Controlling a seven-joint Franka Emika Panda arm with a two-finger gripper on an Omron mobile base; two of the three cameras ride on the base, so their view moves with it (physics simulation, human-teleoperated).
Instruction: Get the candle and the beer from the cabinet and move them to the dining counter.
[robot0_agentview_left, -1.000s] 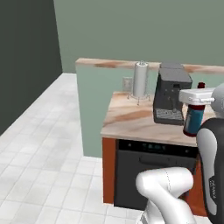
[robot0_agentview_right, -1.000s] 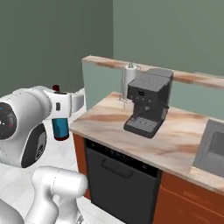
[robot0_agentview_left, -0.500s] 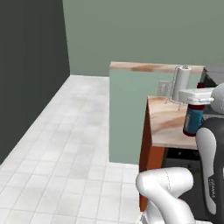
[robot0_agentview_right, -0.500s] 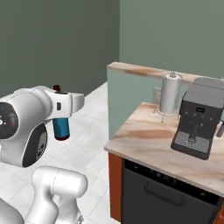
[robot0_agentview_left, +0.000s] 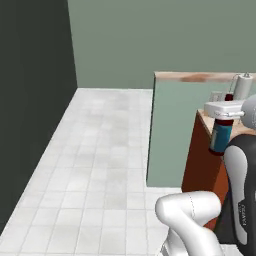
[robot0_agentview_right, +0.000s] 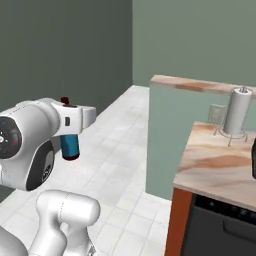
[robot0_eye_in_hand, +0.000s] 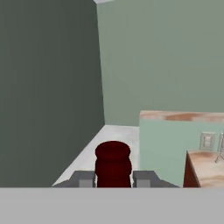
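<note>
The gripper (robot0_eye_in_hand: 113, 178) is pinched on the beer (robot0_agentview_left: 220, 138) just below its red cap, so the bottle hangs upright under the hand, in the air left of the marbled counter (robot0_agentview_right: 220, 165) and clear of it. Glass is stiff, smooth and breakable — a neck hold leaves the heavier body free to swing, so a slip looks possible. The label seems blue, though it is small here. A paper-towel holder (robot0_agentview_right: 235, 113) stands on that counter.
</note>
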